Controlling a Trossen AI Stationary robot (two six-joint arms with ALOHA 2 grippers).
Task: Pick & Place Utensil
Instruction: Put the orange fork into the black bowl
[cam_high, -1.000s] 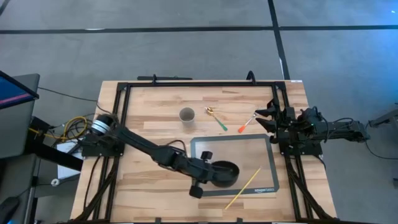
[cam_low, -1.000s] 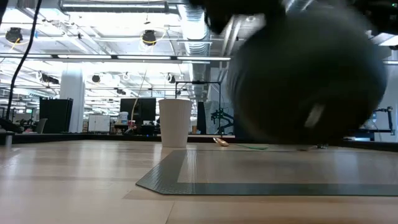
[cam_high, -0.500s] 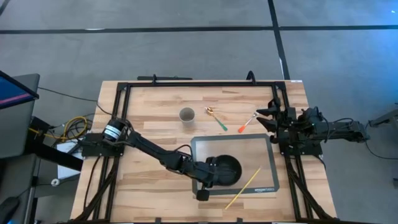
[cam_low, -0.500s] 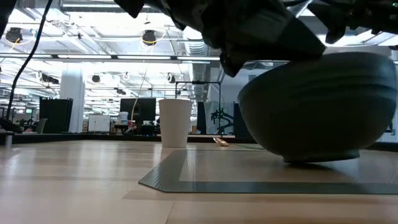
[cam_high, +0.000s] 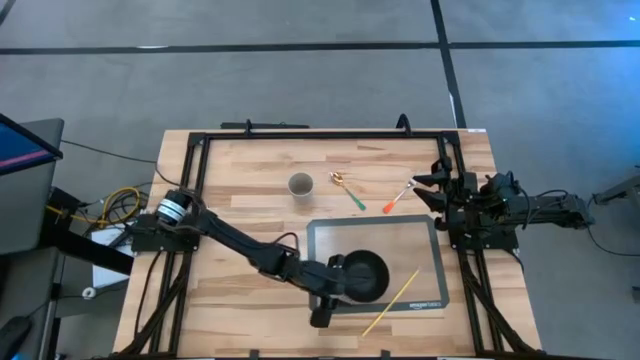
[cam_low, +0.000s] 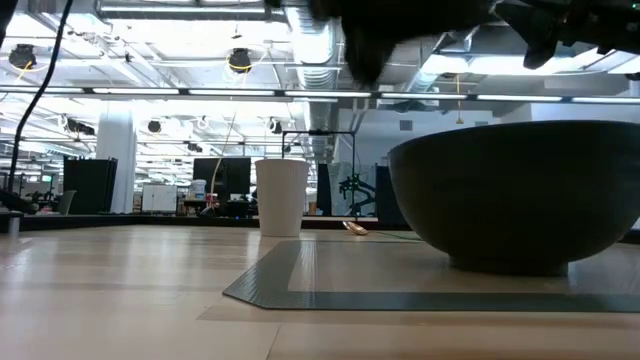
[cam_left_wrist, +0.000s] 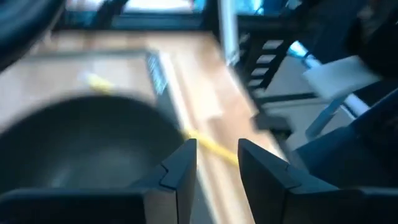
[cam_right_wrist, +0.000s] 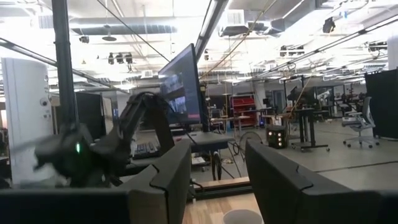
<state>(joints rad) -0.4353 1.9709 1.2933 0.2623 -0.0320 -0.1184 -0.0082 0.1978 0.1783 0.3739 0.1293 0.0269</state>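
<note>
Your left arm reaches across the pale wooden table (cam_high: 230, 190) with the left gripper (cam_high: 340, 278) just beside the dark round bowl (cam_high: 364, 276); in the left wrist view its two dark fingers (cam_left_wrist: 180, 171) stand apart with nothing between them. From above, the white paper cup (cam_high: 300, 185) stands upright behind the grey mat (cam_high: 425, 235), well apart from the bowl, and its mouth shows nothing inside. The bowl sits on the mat; its smooth dark hollow also looks bare, though the gripper's body covers part of its rim. In the low view the bowl (cam_low: 520, 200) is cut off at the edge, and blurred arm parts overhead cannot be made out. A thin yellow stick (cam_high: 392, 301) lies slanted off the mat's near edge, beside the bowl but not in it. Behind the mat lie a green-handled utensil (cam_high: 352, 194), whose small head is gold, and an orange-handled utensil (cam_high: 396, 198) with a white head. At the table's right edge your right arm waits, the right gripper (cam_high: 428, 192) near the orange handle, its fingers (cam_right_wrist: 168, 177) parted and empty.
</note>
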